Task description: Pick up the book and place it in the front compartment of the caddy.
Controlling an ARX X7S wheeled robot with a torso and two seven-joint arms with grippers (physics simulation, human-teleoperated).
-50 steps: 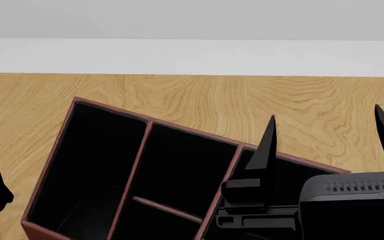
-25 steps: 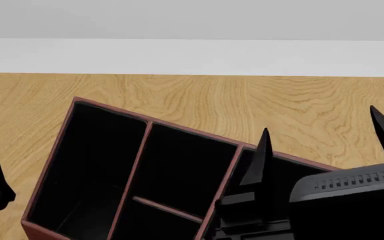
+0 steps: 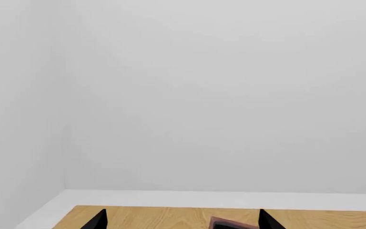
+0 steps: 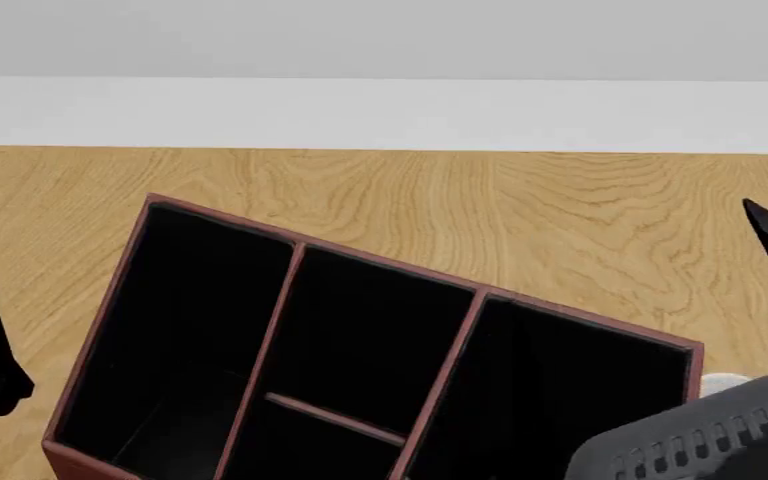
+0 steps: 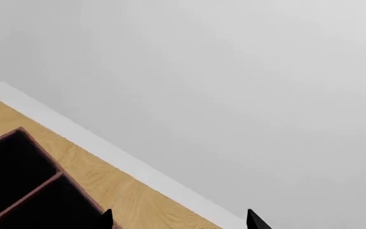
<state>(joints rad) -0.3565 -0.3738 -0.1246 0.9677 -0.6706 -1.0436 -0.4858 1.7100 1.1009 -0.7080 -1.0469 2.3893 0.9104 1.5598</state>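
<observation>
Seemingly leather caddy, wood-grain table

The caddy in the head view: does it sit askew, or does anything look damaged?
The caddy sits turned on the wooden table, its walls slanting against the table's far edge. It looks whole, its compartments are dark and seem empty, and no book is in view.

caddy front cut off, claws mostly cropped

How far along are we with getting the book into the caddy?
Nothing looks done: the caddy shows only dark compartments, and no book is visible in any view. Nothing is in hand: right gripper fingertips stand apart with nothing between them. Finding, picking and placing the book all remain.
</observation>
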